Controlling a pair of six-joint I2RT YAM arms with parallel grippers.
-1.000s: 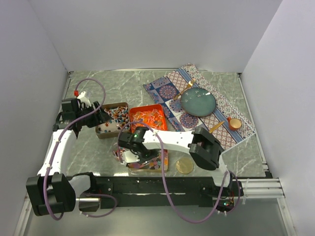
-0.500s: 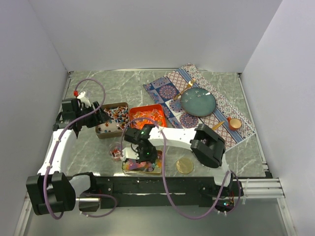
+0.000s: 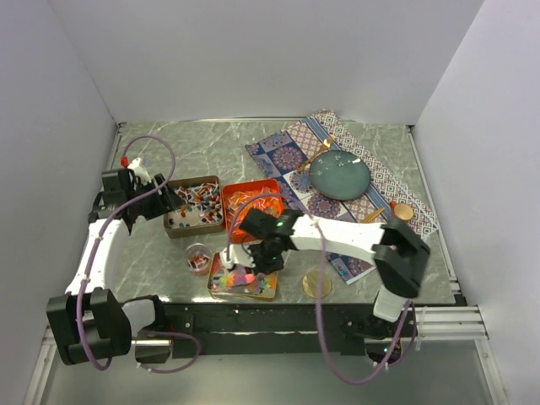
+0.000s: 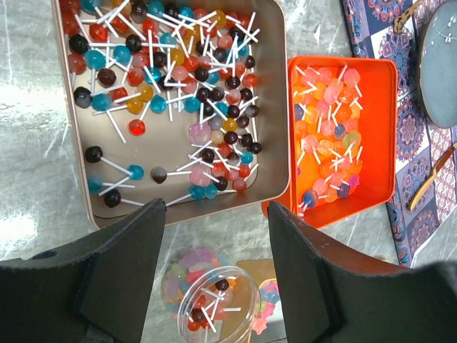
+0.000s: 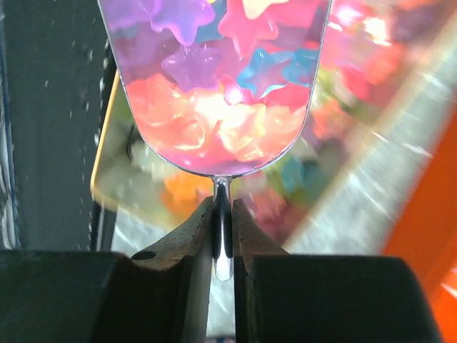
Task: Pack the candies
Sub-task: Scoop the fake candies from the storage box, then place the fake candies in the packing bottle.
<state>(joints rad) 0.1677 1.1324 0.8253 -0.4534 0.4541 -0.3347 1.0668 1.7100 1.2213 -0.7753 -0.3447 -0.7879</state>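
The candies are star-shaped jellies and lollipops. My right gripper (image 3: 239,268) (image 5: 222,204) is shut on the handle of a clear scoop (image 5: 214,78) heaped with pink, purple, blue and yellow jellies (image 5: 227,118), held over a gold tin (image 3: 272,293) of the same jellies. A clear round jar (image 3: 197,256) (image 4: 214,304) part filled with jellies and lollipops stands left of that tin. My left gripper (image 3: 162,201) (image 4: 216,207) is open and empty, above the left side of a brown tin (image 3: 167,223) (image 4: 143,175) of lollipops.
An orange tin (image 3: 251,182) (image 4: 389,143) of lollipops sits right of the brown one. A round gold lid (image 3: 317,285) lies right of the gold tin. A patterned cloth (image 3: 287,156) at back right carries a dark plate (image 3: 339,175) and a small copper cup (image 3: 402,211).
My right gripper has turned and now holds the loaded scoop over the gold tin. My left gripper has drawn back slightly left.
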